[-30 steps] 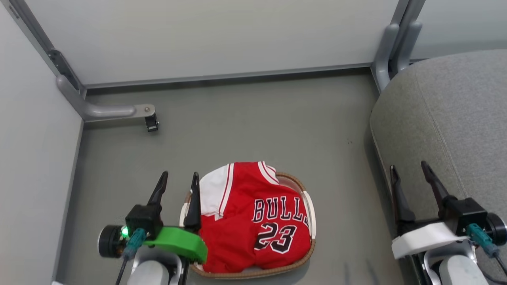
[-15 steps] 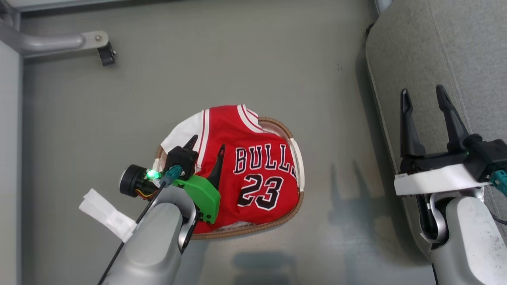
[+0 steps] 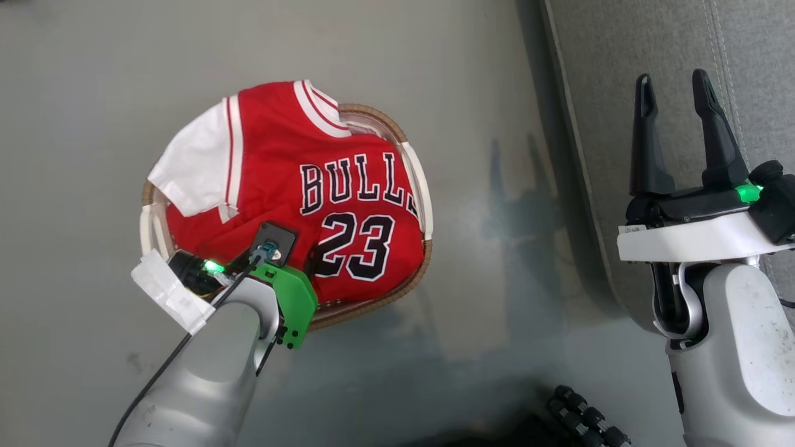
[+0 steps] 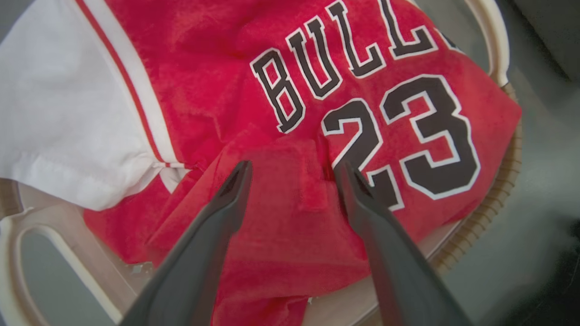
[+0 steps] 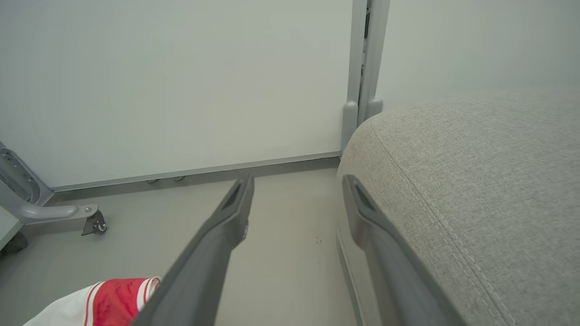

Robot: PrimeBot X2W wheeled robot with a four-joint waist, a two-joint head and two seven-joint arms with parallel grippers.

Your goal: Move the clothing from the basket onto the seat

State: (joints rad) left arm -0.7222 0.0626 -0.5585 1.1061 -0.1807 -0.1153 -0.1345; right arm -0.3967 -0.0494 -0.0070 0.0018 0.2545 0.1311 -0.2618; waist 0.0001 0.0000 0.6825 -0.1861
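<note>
Down on the grey floor (image 3: 93, 74), well away from its far edge by the wall, not much has moved, but the robot has bent over, so the head view now looks almost straight down. That makes the whole picture slide; the things themselves stayed put. One big grey seat (image 3: 596, 74) stands along the right side, and nothing lies on it yet. One basket (image 3: 372, 115) sits on the floor near the seat but not touching it. All the clothing (image 3: 279, 149) is inside the basket, with a white sleeve hanging over the rim. I can count one jersey for sure, the red one that says BULLS 23. A red fold sits lower down by the near rim, and I cannot tell if it is a second piece or part of the same one. The real change is the left end effector (image 4: 294, 167). A second ago it stood beside the basket's left rim. Now it has come down over the basket, and its two fingers (image 4: 226, 199) point into the red cloth just left of the number. The jaws are wide apart with a bump of cloth between them, and they are not holding anything yet. That looks like the moment just before a grab, so the task has only just begun. The right end effector (image 3: 672, 77) is still wide and empty, waiting over the seat's left edge. That makes two end effectors, with two fingers each.
</note>
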